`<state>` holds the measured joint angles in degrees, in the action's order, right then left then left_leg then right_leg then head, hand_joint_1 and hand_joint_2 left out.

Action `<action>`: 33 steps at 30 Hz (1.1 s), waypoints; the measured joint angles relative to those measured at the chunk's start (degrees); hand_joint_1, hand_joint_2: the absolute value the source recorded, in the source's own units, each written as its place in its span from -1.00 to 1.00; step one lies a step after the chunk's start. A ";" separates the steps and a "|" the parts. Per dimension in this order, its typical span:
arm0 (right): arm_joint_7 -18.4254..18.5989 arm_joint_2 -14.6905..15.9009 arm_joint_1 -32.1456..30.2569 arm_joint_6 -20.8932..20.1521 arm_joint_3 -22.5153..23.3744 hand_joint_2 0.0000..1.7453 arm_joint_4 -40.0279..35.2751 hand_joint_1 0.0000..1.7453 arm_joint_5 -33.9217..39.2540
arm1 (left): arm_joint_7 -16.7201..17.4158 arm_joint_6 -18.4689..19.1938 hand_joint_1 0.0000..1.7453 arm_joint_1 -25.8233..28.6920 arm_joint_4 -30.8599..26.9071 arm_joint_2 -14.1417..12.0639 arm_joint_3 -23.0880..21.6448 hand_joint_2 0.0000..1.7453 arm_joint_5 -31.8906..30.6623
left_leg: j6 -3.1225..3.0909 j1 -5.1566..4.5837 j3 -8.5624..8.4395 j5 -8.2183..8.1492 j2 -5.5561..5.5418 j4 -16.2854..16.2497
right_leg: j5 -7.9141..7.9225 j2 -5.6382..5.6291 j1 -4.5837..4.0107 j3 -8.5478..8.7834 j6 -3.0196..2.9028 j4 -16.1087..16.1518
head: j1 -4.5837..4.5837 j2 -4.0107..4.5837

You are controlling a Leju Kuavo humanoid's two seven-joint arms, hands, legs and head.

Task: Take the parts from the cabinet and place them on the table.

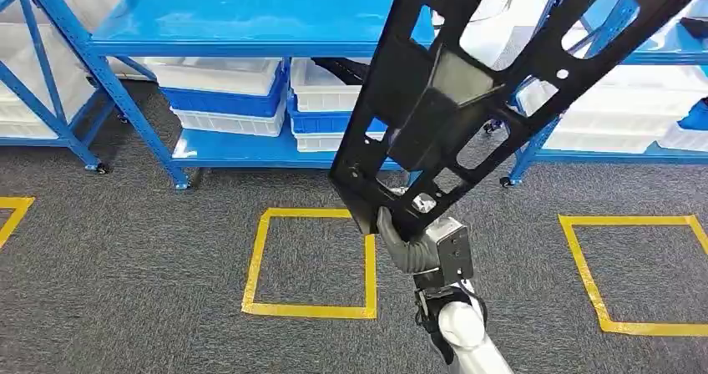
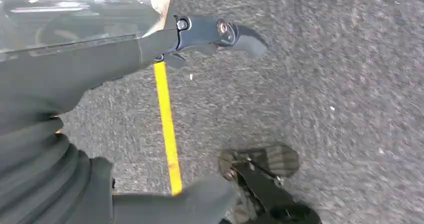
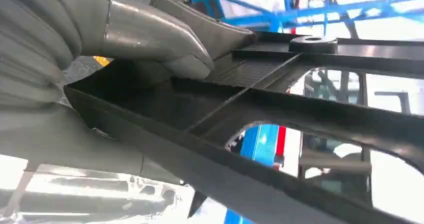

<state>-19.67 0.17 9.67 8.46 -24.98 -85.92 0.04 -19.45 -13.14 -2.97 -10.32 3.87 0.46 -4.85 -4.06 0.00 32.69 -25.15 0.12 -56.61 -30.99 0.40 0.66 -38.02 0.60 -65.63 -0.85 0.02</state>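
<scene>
A long black plastic part (image 1: 467, 90) with several cut-out openings rises diagonally in front of me, from the middle of the head view to its top right corner. My right hand (image 1: 402, 242) grips the part's lower end from beneath, over the grey carpet. In the right wrist view the grey thumb (image 3: 150, 34) presses on the ribbed black part (image 3: 280, 114). My left hand (image 2: 75, 74) hangs above the carpet, with one dark finger (image 2: 220, 31) stretched out and nothing in it.
A blue shelving rack (image 1: 250, 19) stands ahead, with white and blue bins (image 1: 225, 90) on its lower shelf. A second blue rack (image 1: 534, 153) stands to the right. Yellow tape squares (image 1: 309, 261) (image 1: 643, 274) mark the carpet, and a yellow line (image 2: 167, 129) runs below the left hand.
</scene>
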 joint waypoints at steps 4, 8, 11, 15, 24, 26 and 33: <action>-0.48 0.20 -0.17 0.28 -1.38 1.00 1.12 1.00 -2.36 | 0.02 -0.07 -1.00 0.12 0.00 0.00 0.11 1.00 0.18 | 0.59 0.01 3.11 2.28 -0.64 -0.13 | -2.89 -0.04 0.14 -0.63 1.00 -8.35 | 0.13 0.00; -0.85 0.15 0.30 0.15 -2.47 1.00 1.92 1.00 -3.21 | 0.04 -0.04 -1.00 0.11 0.00 0.07 0.13 1.00 0.52 | 1.77 -0.27 5.70 3.95 -2.12 -0.91 | -0.50 -2.89 0.46 11.85 2.07 7.46 | 0.42 0.00; -1.00 -0.13 0.51 -0.30 -3.10 1.00 2.73 1.00 -3.45 | -0.07 0.00 -1.00 0.19 0.02 0.02 0.44 1.00 0.72 | 2.41 -0.29 6.19 5.10 -3.43 -1.46 | -0.50 -2.11 0.33 10.23 1.53 7.67 | 0.28 0.00; -1.09 -0.81 1.18 -0.66 -3.82 1.00 3.30 1.00 -3.49 | -0.15 0.24 -1.00 0.63 0.02 -0.09 0.66 1.00 1.18 | 3.73 0.43 8.78 -0.28 -0.98 -7.48 | 0.52 -0.28 1.09 10.36 -0.52 7.95 | -0.04 0.00; -2.14 -1.09 1.63 -1.44 -4.44 1.00 4.98 1.00 -3.47 | -2.03 1.66 -1.00 0.73 0.00 -0.13 1.31 1.00 1.16 | 4.85 1.22 2.61 0.78 3.65 -3.28 | 0.36 3.90 0.75 9.50 0.41 8.09 | -0.26 0.00; -2.25 -1.07 1.62 -1.46 -4.48 1.00 5.05 1.00 -3.47 | -2.10 1.71 -1.00 0.73 0.02 -0.13 1.31 1.00 1.16 | 3.93 0.71 3.22 0.30 3.03 -3.12 | 0.30 4.74 0.36 10.31 1.29 8.15 | -0.07 0.00; -2.71 -0.15 -1.79 -1.03 -5.05 1.00 4.46 1.00 -4.59 | -0.98 3.17 -1.00 0.76 0.02 -0.17 1.29 1.00 -0.11 | 0.91 0.10 2.84 1.09 -1.48 -1.46 | -6.60 0.07 0.37 1.36 0.48 -8.96 | 0.39 0.00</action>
<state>-22.38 0.02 7.88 7.43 -30.03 -81.46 -4.55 -20.44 -9.97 -2.21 -10.29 3.69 1.75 -4.96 -3.15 0.10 35.53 -24.06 -1.36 -58.07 -37.59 0.47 1.03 -36.66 1.08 -74.59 -0.46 0.02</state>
